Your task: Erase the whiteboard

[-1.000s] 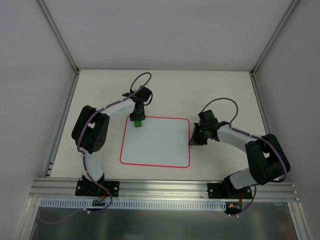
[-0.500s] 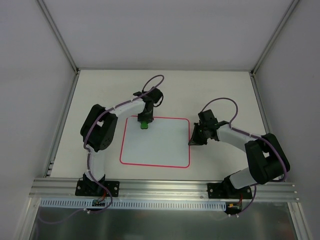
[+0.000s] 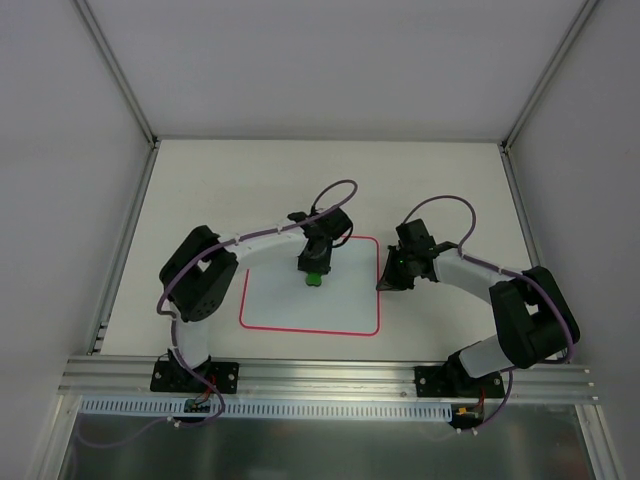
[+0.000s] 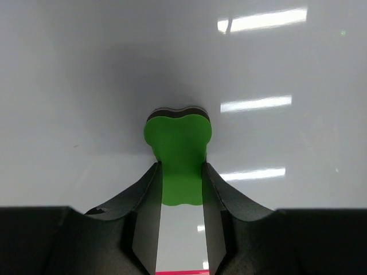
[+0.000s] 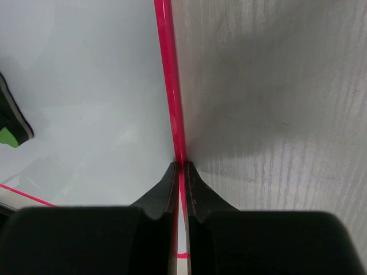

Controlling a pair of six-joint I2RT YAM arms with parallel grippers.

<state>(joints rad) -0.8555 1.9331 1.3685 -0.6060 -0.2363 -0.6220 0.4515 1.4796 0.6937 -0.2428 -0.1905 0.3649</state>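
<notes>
Both clamped: L tool (image 4: 180, 169) on eraser (image 4: 177, 134), slid right over whiteboard (image 3: 285, 302); R tool (image 5: 182, 167) still on edge.

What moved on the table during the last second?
The left gripper, shut on the green eraser, slid it across the whiteboard from the far-left corner rightward and slightly nearer, to the upper middle. The right gripper stayed clamped on the whiteboard's right edge, and the whiteboard did not shift.
</notes>
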